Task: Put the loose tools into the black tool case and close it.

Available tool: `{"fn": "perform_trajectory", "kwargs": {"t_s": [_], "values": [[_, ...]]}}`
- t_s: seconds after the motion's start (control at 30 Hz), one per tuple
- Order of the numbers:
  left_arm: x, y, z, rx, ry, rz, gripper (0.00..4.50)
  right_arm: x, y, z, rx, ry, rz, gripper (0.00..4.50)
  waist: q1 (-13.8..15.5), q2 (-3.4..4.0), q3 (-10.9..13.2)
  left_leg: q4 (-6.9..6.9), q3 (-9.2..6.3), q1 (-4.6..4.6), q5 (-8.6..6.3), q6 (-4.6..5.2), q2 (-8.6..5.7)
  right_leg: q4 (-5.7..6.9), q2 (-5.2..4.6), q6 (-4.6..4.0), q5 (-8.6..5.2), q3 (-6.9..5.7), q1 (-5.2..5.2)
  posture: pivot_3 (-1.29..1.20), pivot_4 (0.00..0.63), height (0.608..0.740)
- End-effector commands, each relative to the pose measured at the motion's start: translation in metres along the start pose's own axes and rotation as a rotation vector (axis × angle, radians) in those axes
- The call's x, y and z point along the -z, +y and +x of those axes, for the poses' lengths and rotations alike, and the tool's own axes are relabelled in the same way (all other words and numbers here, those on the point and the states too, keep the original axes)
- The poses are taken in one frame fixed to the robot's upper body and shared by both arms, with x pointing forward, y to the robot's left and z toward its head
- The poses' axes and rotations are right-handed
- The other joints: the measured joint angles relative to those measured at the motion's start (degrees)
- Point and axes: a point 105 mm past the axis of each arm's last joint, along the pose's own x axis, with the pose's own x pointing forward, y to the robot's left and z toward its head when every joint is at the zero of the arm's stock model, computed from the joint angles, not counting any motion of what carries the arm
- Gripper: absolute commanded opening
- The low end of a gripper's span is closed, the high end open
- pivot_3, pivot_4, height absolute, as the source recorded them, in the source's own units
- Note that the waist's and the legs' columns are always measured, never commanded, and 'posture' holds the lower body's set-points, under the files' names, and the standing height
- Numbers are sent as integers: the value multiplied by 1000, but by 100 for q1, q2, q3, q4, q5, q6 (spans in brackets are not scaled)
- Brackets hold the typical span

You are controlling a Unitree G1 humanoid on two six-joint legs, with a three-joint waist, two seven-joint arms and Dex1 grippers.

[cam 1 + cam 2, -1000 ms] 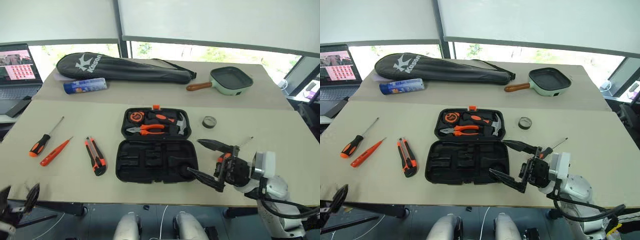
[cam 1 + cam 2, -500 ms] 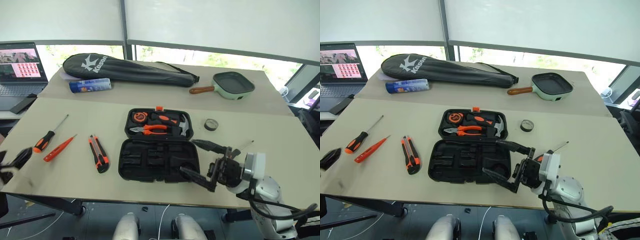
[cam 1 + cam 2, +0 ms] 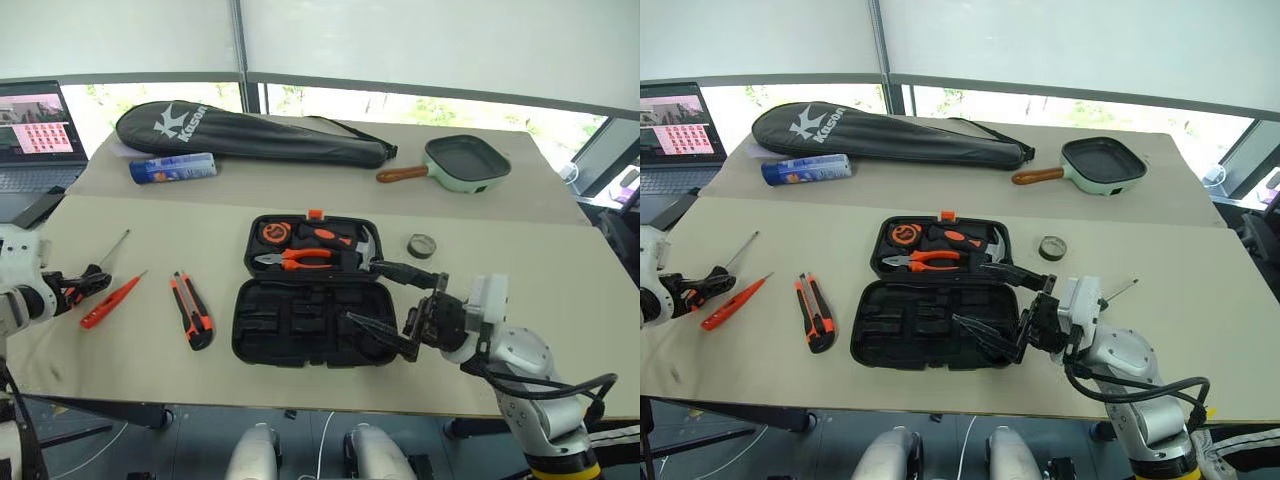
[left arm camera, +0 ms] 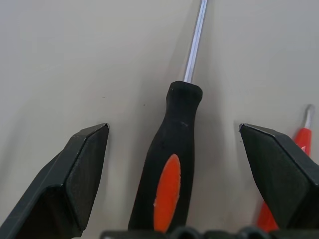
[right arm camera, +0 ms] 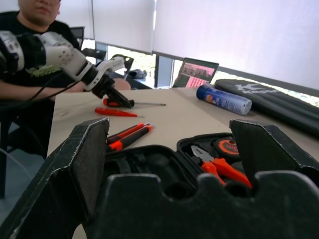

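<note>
Now straddling the orange-and-black-handled screwdriver (image 4: pixel 172 164) left of the black plastic tool case (image 3: pixel 312 318): left end effector (image 4: pixel 174 164) wide, arrived, grasp next.

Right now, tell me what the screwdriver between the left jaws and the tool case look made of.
Screwdriver: matte black handle, probably rubbery plastic, with a glossier orange inlay; the shaft is bright, reflective metal. Tool case: black moulded plastic, judging by its shaped slots and dull sheen.

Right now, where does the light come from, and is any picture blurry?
Left eye view: daylight enters through the strip of window under the drawn blinds, and the table is evenly lit with soft shadows. Left wrist view: the screwdriver handle looks sharp. Right wrist view: the near fingers look soft.
</note>
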Motion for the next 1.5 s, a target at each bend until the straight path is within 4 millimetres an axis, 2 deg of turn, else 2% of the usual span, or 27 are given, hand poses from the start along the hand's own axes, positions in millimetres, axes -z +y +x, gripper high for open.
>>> {"fn": "perform_trajectory", "kwargs": {"t_s": [0.03, 0.07, 0.27, 0.43, 0.57, 0.67, 0.77, 0.9, 0.93, 1.07, 1.13, 1.27, 1.5], "values": [[5, -1, 5, 38, 14, -13, 3424, -13, -1, 6, -5, 2, -34, 4500, 2, 2, 1, 0, 0, 1, 0, 0, 0, 2, -1, 0, 0, 0, 0, 0, 150, 740], [6, -2, 7, 47, 13, -15, 2963, -12, -2, 6, -5, 10, -35, 4500, 8, 2, 1, 2, -1, 1, 0, 0, 0, 4, 0, 0, 0, 0, 1, 0, 150, 740], [10, -2, 7, 90, -11, -27, 907, -12, -4, 7, -9, 24, -33, 4500, 54, 3, 1, 3, -1, 3, 0, 0, -4, 3, -6, 3, -1, 0, 5, 0, 150, 740], [0, 0, 0, 117, -113, 1, 845, -13, -4, 6, -20, 27, -30, 4500, 46, 3, 1, 3, -2, 3, 0, 1, -2, 4, -6, 4, 0, 0, 6, 0, 150, 740], [-30, -10, -17, 212, -319, 103, 845, -14, -4, 4, -21, 26, -27, 4500, 35, 0, 1, 3, -2, 0, 0, 1, 0, 4, -8, 3, 0, -1, 3, 0, 150, 740], [-55, -26, -31, 285, -442, 196, 845, -15, -5, 0, -14, 36, -36, 4500, 65, -13, 0, 5, -6, -6, 1, 1, 2, 3, -8, 3, 0, -7, 2, 0, 150, 740], [-79, -73, -51, 487, -552, 380, 845, -18, -8, -7, 1, 43, -46, 4500, 92, -14, -1, 9, -9, -13, 1, 1, -1, 1, -13, 4, 1, -12, 4, 0, 150, 740], [-88, -139, -65, 735, -588, 564, 845, -23, -11, -19, 20, 47, -58, 4500, 125, -9, 0, 9, -8, -14, 1, 1, -1, -3, -17, 7, 2, -11, 6, 0, 150, 740], [-87, -148, -67, 771, -581, 591, 845, -24, -12, -20, 21, 49, -59, 4500, 129, -8, 1, 9, -8, -12, 1, 1, -4, -2, -15, 7, 2, -11, 9, 0, 150, 740], [-46, -218, -66, 1037, -375, 957, 845, -20, -10, -37, 28, 132, -62, 4500, 127, 0, 3, 10, -7, -11, 1, 2, -7, -4, -7, 7, 2, -6, 12, 0, 150, 740], [-38, -242, -64, 1095, -320, 1028, 845, -13, -11, -48, 45, 208, -60, 4500, 127, 7, 7, 11, -6, -12, 1, 2, -6, -4, -3, 8, 2, -2, 10, 0, 150, 740], [-31, -274, -54, 1122, -276, 1137, 845, -8, -13, -62, 78, 282, -53, 4500, 113, 8, 8, 20, -11, -17, 2, 3, -5, -4, 8, 10, 1, 3, 11, 0, 150, 740], [-25, -299, -21, 1076, -238, 1267, 845, -6, -11, -64, 91, 319, -45, 4500, 79, 21, 13, 27, -15, -17, 2, 4, -6, -3, 14, 13, 2, 14, 12, 0, 150, 740]]}}
